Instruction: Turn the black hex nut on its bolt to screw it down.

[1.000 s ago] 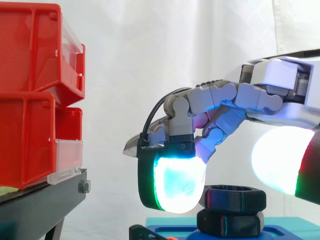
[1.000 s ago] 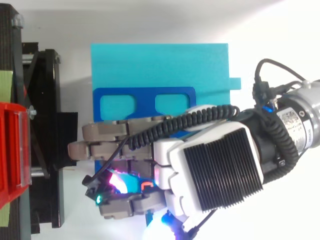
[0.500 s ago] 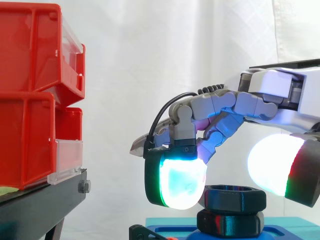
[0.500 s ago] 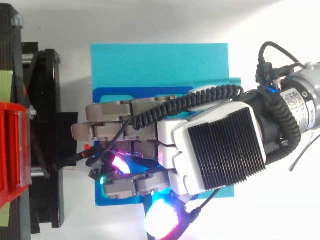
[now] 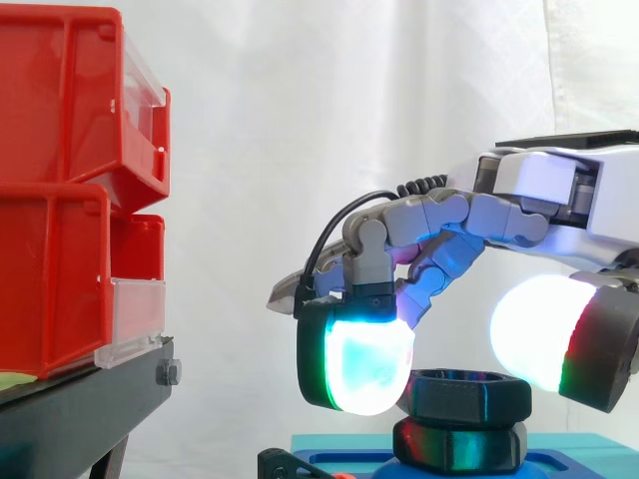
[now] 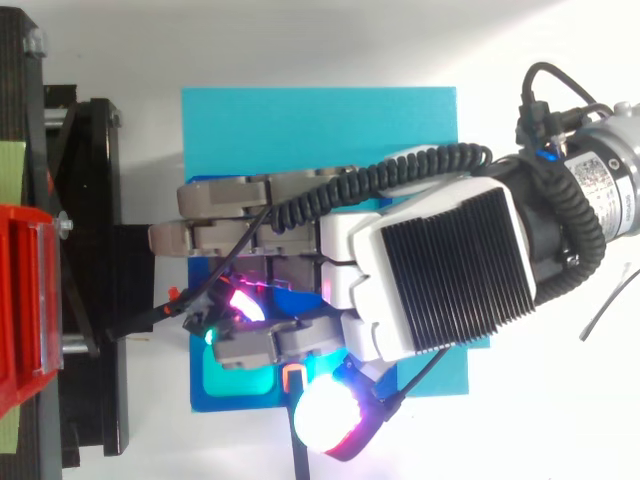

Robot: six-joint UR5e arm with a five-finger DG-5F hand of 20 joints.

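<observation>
Over the cyan block [image 6: 320, 120], glossy black hex nut [image 5: 464, 396] atop a matching hex piece [image 5: 459, 446], hand [image 5: 539, 195] above, grip unclear

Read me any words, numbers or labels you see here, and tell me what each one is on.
Nothing can be read.
White sticker on the arm's wrist: print too small to read.
Red bins, black hex nut: no print visible.
</observation>
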